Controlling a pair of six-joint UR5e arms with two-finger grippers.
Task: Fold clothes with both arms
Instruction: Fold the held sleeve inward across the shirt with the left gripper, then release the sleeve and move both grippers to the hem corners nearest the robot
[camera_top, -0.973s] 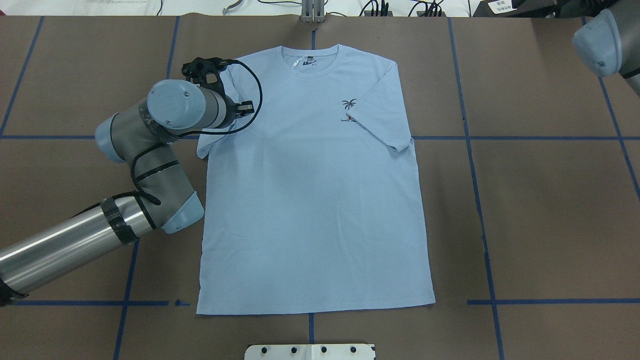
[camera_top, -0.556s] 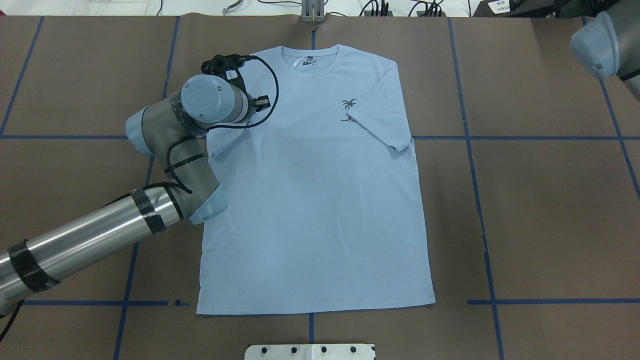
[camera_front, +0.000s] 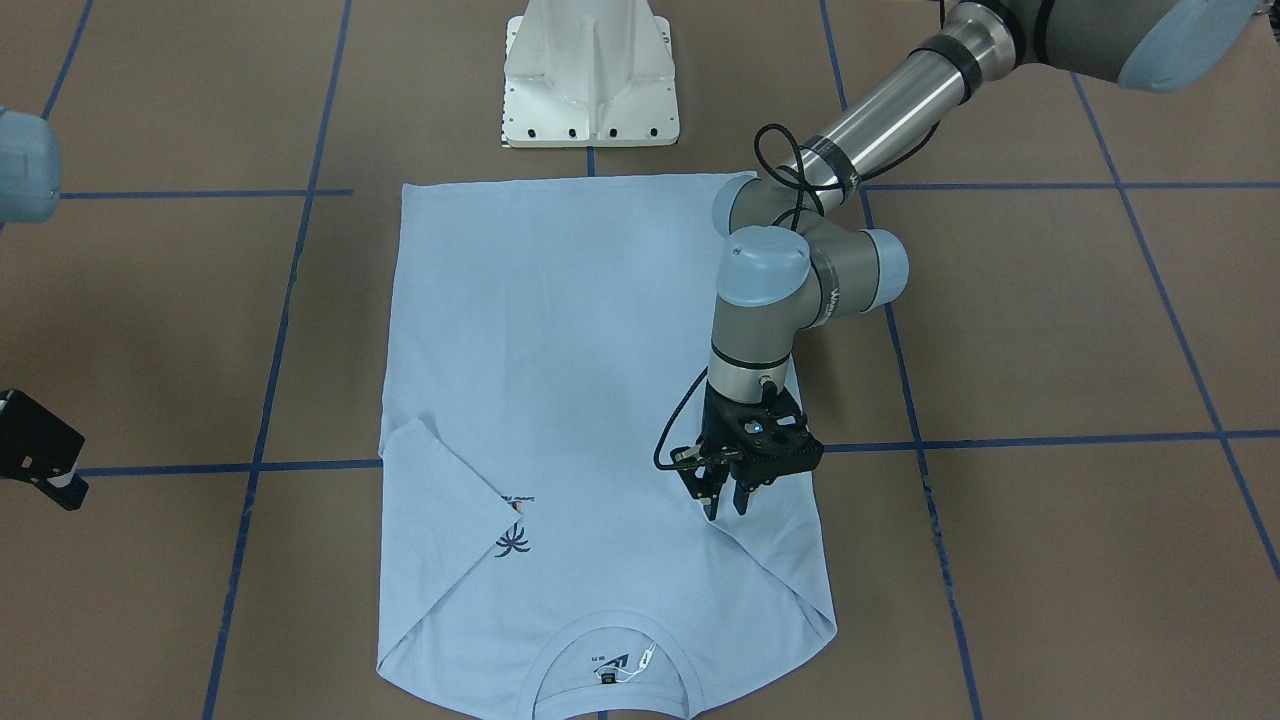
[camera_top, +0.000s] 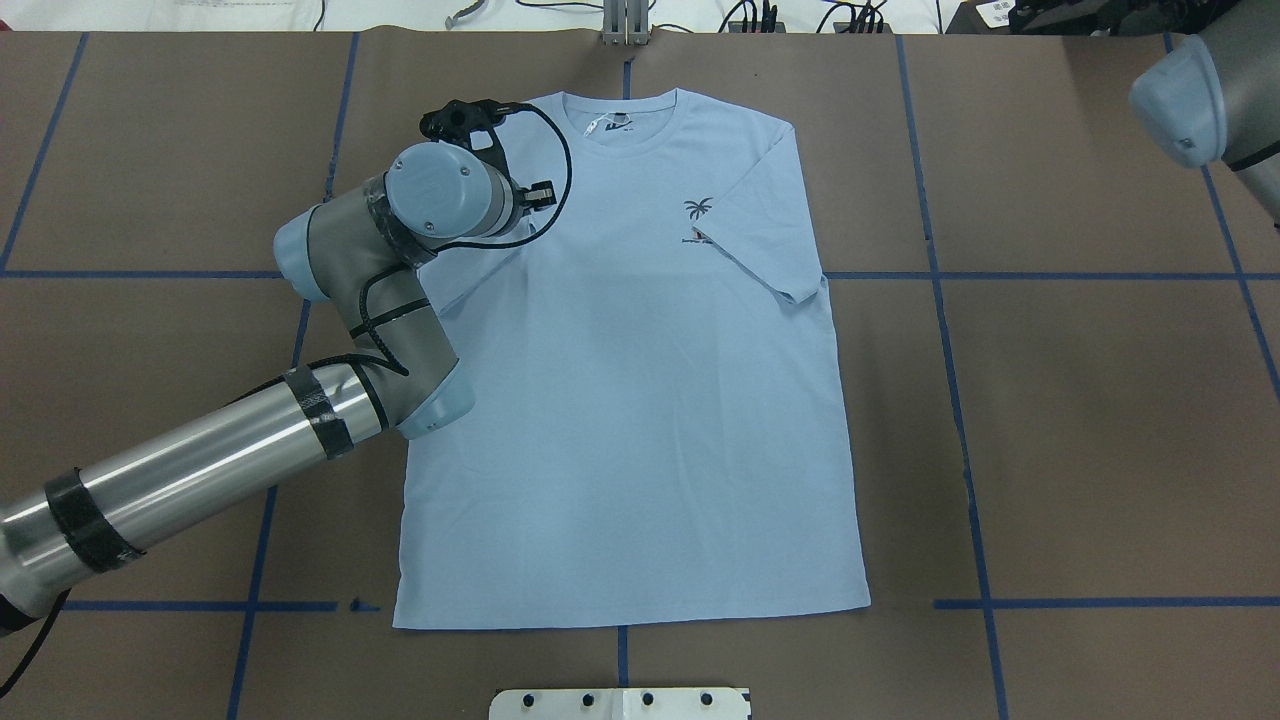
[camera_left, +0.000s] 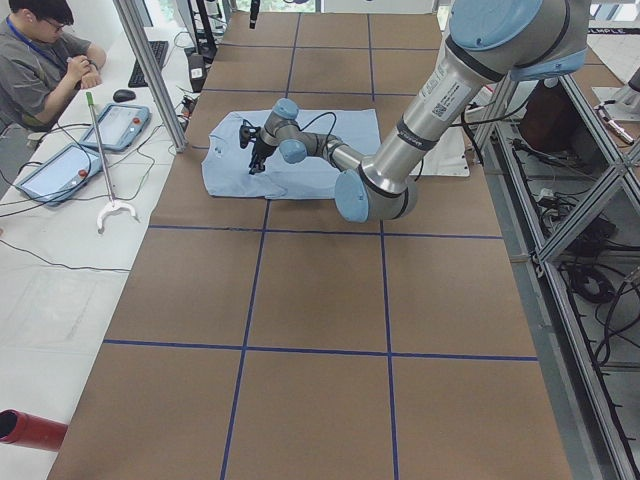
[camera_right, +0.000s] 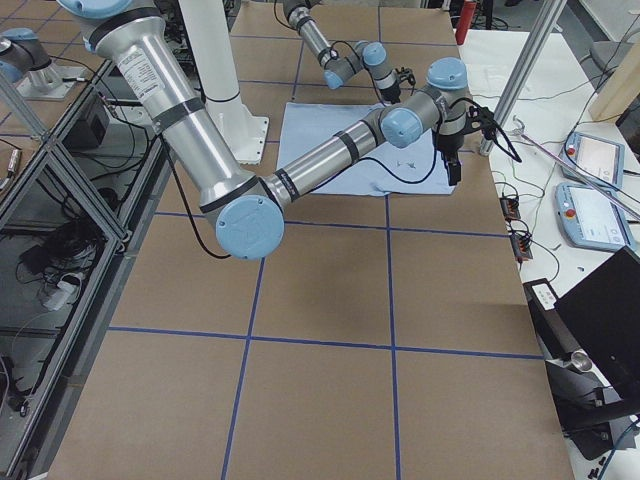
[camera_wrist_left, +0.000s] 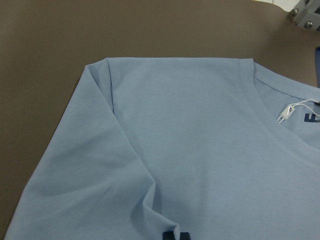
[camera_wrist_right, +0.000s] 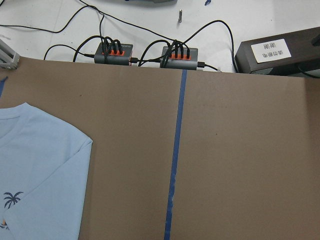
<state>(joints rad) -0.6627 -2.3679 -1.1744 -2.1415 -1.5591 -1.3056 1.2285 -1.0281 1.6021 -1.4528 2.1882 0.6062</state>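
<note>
Start at the left gripper (camera_front: 727, 506), lower middle of the front-facing frame. The jaws point down at a slant and are opening on a pinch of light blue cloth. The left wrist view agrees: dark fingertips (camera_wrist_left: 175, 236) at the bottom edge, with the sleeve's creases running right into them. What they are letting go of is a sleeve of the T-shirt (camera_top: 630, 400), turned in over the shoulder, so its fold slants from the jaws towards the garment's outer corner. Behind them the left arm (camera_top: 200, 480) comes in from the lower left of the overhead frame. Its elbow is bent over the shirt's edge and a black cable loops off the wrist.

The shirt lies flat, chest up, mid-frame on the brown tabletop (camera_top: 1080, 420), collar at the top of the overhead frame and hem at the bottom. Its other sleeve, at the garment's upper right, is folded in too, cuff touching the palm-tree print (camera_top: 698, 208). The neck label (camera_top: 620, 123) and white tag (camera_top: 595, 125) sit inside the collar.

Out wide, the right gripper (camera_front: 38, 450) is a black block at the left edge of the front-facing frame, well apart from the shirt. Its jaws are spread. The right arm (camera_top: 1190, 95) shows in the overhead frame's upper right corner. The white pedestal base (camera_front: 590, 80) stands near the hem, at the top of the front-facing frame.
</note>
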